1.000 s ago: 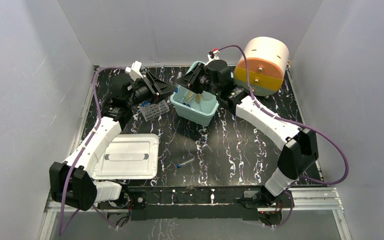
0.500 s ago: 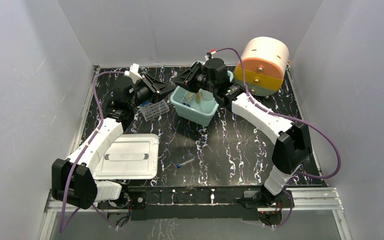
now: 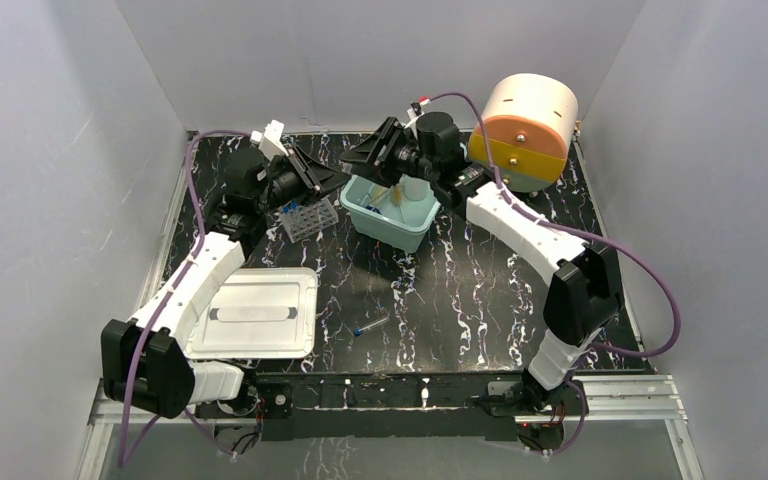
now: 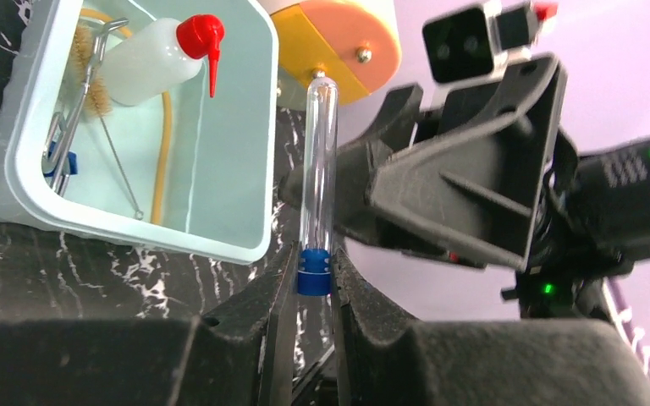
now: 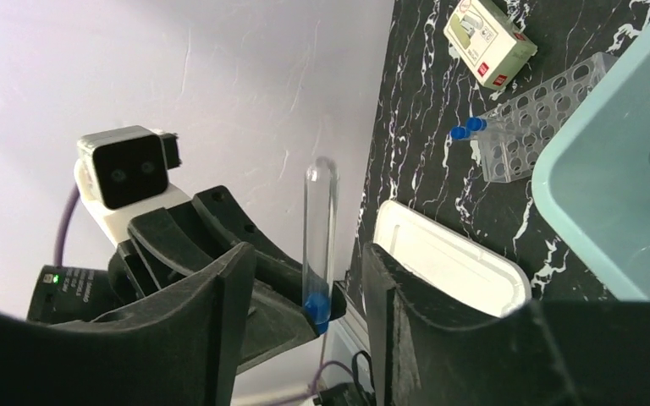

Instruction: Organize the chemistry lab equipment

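A thin clear blue-capped tube [image 4: 316, 169] is held roughly level in the air, and my left gripper [image 4: 311, 262] is shut on its blue cap. My right gripper [image 5: 309, 271] faces it with its jaws open on either side of the same tube [image 5: 320, 228], not touching it. Both grippers meet above the table's back, left gripper [image 3: 330, 178] beside right gripper [image 3: 365, 158], next to the teal bin [image 3: 392, 228]. The bin [image 4: 135, 233] holds the red-nozzled wash bottle [image 4: 148, 59], metal tongs [image 4: 72, 127] and tan tubing [image 4: 165, 161]. The grey tube rack [image 5: 533, 127] carries two blue-capped tubes [image 5: 465, 128].
A white lid [image 3: 257, 312] lies at the front left. One loose tube [image 3: 371, 325] rests on the black table near the front middle. A cream and orange drum [image 3: 525, 130] stands at the back right. A small box [image 5: 487, 38] sits behind the rack.
My right gripper has opened off the tube and drawn slightly back. My left gripper has closed on the tube's blue cap and now carries it alone.
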{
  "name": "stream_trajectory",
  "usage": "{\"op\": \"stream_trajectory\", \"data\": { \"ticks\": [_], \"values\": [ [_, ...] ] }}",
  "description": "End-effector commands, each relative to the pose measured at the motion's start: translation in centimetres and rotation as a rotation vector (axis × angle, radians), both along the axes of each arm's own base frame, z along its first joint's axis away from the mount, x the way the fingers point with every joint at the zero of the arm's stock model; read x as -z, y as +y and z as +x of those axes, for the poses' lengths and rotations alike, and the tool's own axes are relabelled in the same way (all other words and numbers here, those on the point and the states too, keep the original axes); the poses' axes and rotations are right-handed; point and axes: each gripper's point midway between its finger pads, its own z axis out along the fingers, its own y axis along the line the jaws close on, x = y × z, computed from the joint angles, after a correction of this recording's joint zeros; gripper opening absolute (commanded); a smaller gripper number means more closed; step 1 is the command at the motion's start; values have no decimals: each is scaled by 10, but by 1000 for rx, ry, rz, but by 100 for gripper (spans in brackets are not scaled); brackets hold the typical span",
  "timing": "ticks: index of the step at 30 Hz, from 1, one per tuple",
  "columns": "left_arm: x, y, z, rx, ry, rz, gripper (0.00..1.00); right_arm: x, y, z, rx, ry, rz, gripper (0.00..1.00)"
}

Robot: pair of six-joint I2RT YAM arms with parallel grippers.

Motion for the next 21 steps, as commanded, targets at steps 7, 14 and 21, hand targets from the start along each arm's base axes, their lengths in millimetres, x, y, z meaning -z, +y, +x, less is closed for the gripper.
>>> {"op": "stream_trajectory", "data": {
  "ticks": [7,14,21],
  "values": [
    [-4,-7,-47,331,-186,266,9,-31,-23,-13,-273,-78,-16,59],
    [-11,-15,-61,452,-198,234,9,-27,-38,-23,-322,-52,-33,62],
    [-13,-16,-69,493,-203,227,9,-34,-37,-40,-424,-11,31,52]
  ]
}}
